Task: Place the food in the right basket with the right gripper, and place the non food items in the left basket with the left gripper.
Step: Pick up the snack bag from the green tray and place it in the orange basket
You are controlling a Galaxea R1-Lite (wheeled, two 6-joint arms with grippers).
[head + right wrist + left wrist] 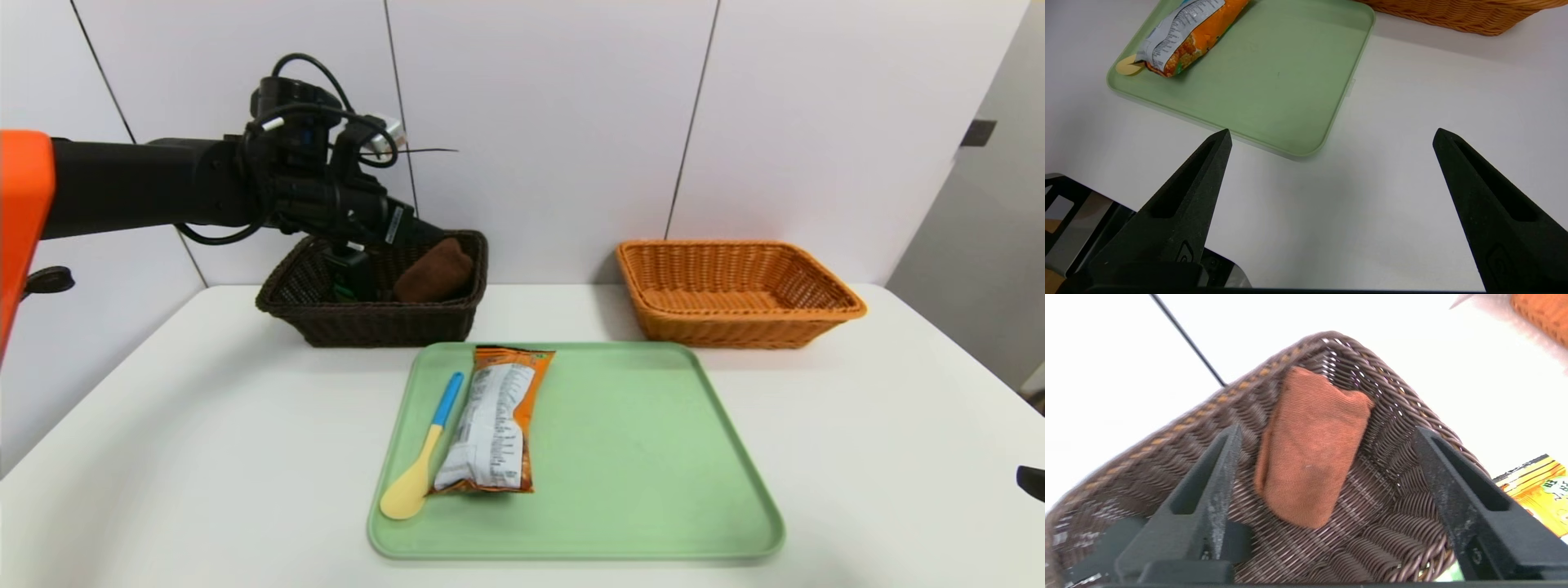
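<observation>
1. Left pincer (1327, 465) sits over the dark basket (367, 322), fingers spread wide with nothing between them. My wrist cam looks down at a slant at the cloth (1310, 449), which lies loose on the weave against the far wall.
2. Right pincer (1331, 139) is parked over bare table near the tray (1298, 102), jaws wide apart, holding nothing.
3. Spoon (424, 453) and packet (494, 420) are side by side on the tray, touching along the packet's edge. Orange basket (735, 294) has nothing in it. Something dark with a bit of green sits in the dark basket under my arm, can't really tell what.
4. What worries me: my fingers are close to the basket wall, so clipping the rim on the way out could drag it.
5. Bigger one: that spoon is flat and jammed up against the packet. If I come in sloppy, I'd probably nudge the packet or pinch both and dump food on the wrong side.
</observation>
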